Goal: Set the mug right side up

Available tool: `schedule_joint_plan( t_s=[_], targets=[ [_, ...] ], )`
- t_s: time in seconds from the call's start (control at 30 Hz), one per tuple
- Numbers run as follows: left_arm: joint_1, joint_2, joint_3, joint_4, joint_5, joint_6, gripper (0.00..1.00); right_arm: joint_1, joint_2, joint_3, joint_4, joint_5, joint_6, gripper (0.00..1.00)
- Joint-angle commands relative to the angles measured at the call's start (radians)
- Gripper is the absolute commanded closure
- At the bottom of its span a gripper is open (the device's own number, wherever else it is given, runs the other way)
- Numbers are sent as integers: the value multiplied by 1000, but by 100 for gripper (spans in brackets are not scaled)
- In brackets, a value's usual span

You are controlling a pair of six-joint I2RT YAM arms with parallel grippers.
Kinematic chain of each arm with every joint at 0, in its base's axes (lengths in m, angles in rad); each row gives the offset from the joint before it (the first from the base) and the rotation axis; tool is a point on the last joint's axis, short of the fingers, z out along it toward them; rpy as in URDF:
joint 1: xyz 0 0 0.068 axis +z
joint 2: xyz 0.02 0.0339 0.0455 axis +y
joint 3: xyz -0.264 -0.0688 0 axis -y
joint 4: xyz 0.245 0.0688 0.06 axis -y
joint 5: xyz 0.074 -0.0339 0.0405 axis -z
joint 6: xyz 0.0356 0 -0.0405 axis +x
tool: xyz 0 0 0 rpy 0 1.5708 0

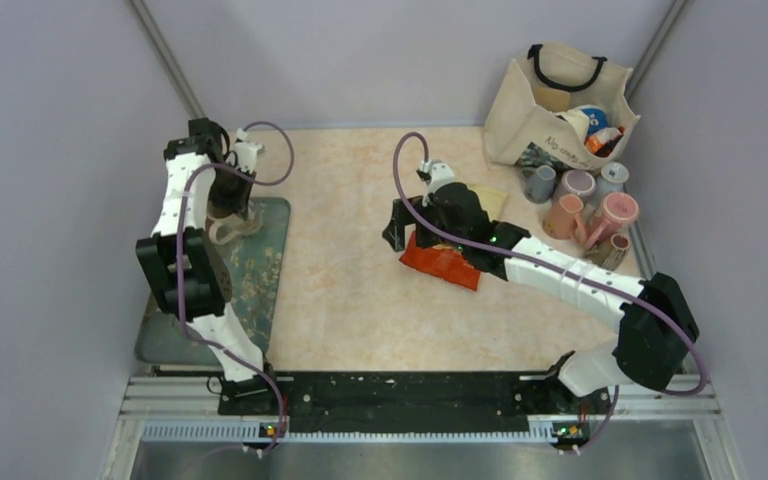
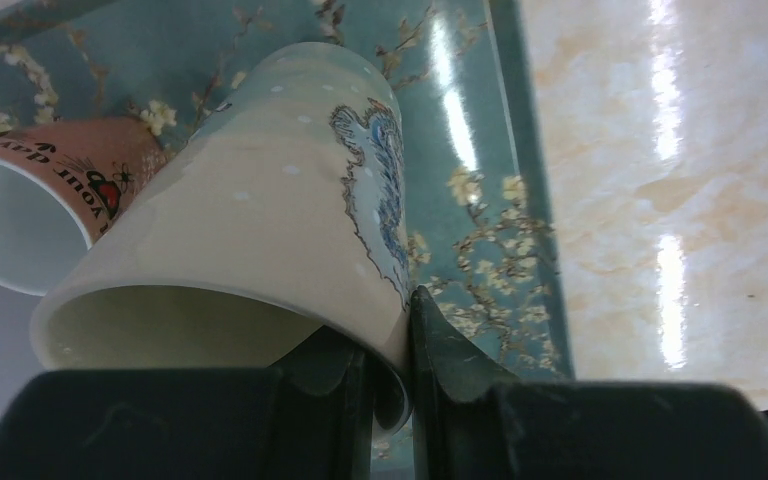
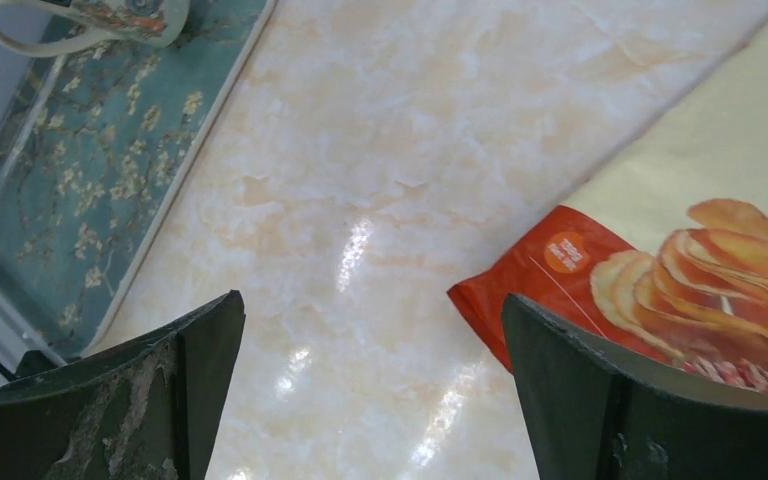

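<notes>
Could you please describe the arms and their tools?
The left arm and right arm have white shells and black joint housings. A purple cable loops along each. The left tool and right tool each have two dark flat fingers; the right's look scuffed.

Teal floral tray [image 1: 272,250] on my left, orange foil crisp bag [image 1: 441,263] mid-table, beige canvas tote bag [image 1: 532,108] in the far right corner.
Over the tray, the cream ceramic mug [image 2: 260,200] sits tilted, rim between my left gripper [image 2: 385,340] fingers, with a salmon lettered mug [image 2: 50,190] just beside it. My right gripper [image 3: 370,305] hangs above the marbled table [image 1: 360,300], the crisp bag's corner just to its right. A cluster of pastel mugs [image 1: 585,205] stands before the tote.
</notes>
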Motion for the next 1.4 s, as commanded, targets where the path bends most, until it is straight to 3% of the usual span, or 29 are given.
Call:
schedule_joint_plan(
  t_s=[0.0,0.37,0.43,0.5,0.6,0.7,0.87,1.0,1.13,1.23,1.37],
  targets=[
    [7,43,94,-61,-48,95,100,-39,-82,48,-110,80,-38,1],
    [15,205,214,-58,-120,92,100,-96,-180,-8,-162,130,-80,1],
    [15,219,225,-39,-133,88,95,-102,-184,-5,-196,189,-89,1],
    [15,220,232,-27,-140,81,87,-116,-186,3,-237,261,-97,1],
    [15,188,227,-15,-113,76,65,-142,-195,15,-308,409,-109,1],
    [15,122,216,17,-85,64,49,-219,-211,9,-358,496,-172,1],
    [13,14,210,49,-17,56,38,-488,-261,-61,-361,421,-329,1],
    [11,-66,184,57,71,55,34,-686,-290,-154,-274,265,-437,2],
    [9,-143,146,41,143,37,34,-798,-261,-227,-165,191,-555,4],
    [8,-226,63,56,205,38,34,-882,-212,-223,-154,149,-568,10],
    [6,-312,-31,99,238,51,33,-902,-148,-206,-130,162,-589,21]
  ],
)
